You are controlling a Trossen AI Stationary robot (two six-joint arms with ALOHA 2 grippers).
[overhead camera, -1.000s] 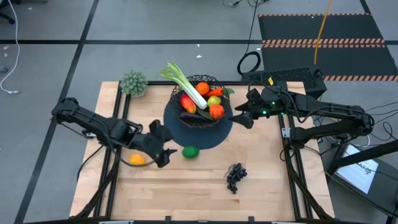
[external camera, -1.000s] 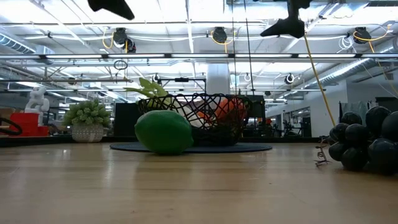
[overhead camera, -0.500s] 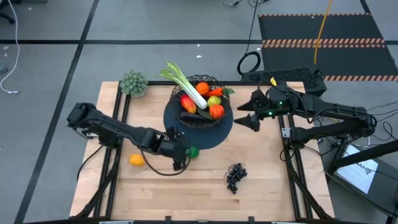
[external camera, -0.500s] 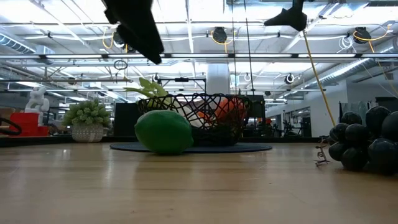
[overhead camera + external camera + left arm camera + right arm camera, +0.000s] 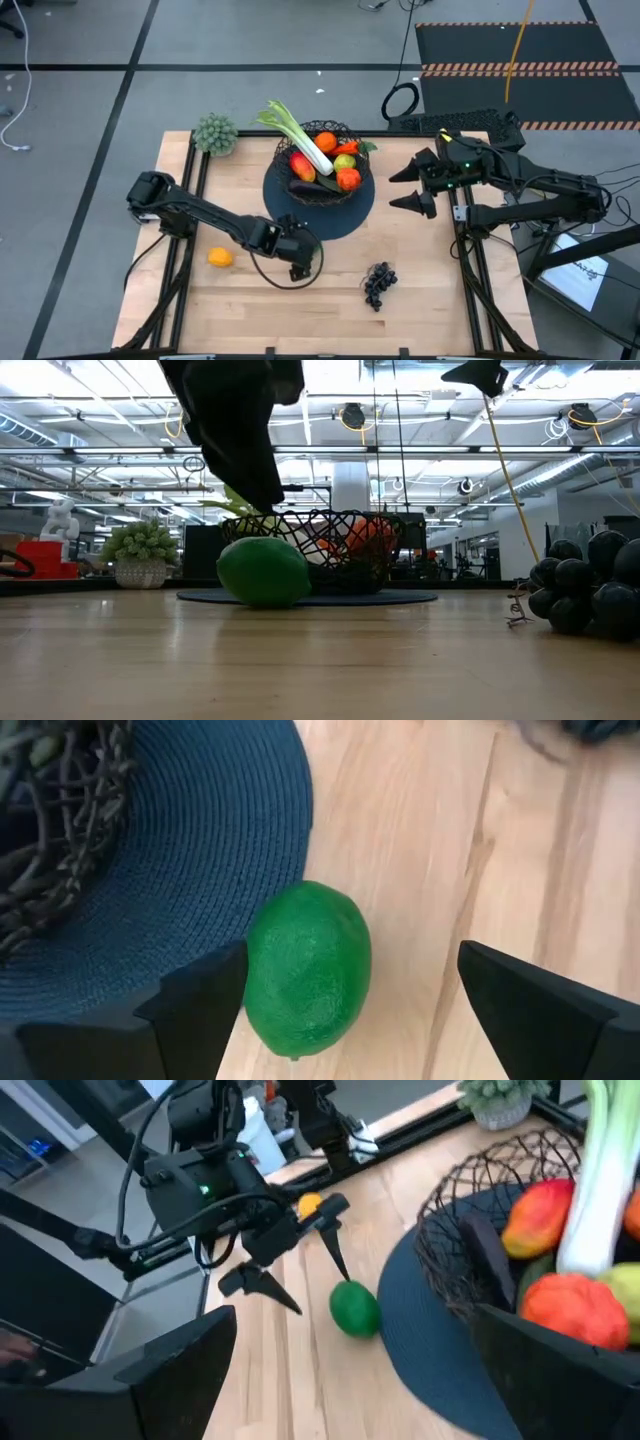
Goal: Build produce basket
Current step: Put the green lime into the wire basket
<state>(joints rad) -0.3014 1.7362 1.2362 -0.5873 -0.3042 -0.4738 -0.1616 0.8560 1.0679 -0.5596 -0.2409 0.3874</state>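
The black wire basket (image 5: 320, 165) stands on a dark round mat (image 5: 345, 222) and holds a leek (image 5: 300, 135), an orange, a mango, a tomato and other produce. A green lime (image 5: 308, 970) lies on the wood at the mat's near edge. My left gripper (image 5: 352, 955) hovers open just above it, slanting down; the lime sits beside one finger (image 5: 200, 1005), not centred in the gap. In the low view that finger ends above the lime (image 5: 262, 572). My right gripper (image 5: 410, 188) hangs open and raised, right of the basket.
Dark grapes (image 5: 378, 283) lie near the table's front, right of my left gripper. A yellow-orange fruit (image 5: 220, 257) lies on the near left. A fuzzy grey-green clump (image 5: 215, 133) stands at the far left corner. Bare wood stretches along the near edge.
My left gripper has swung toward the table's right edge and come down, from beside the yellow-orange fruit to just over the lime. My right gripper has drawn back a little toward the right edge and rolled. The lime has not moved.
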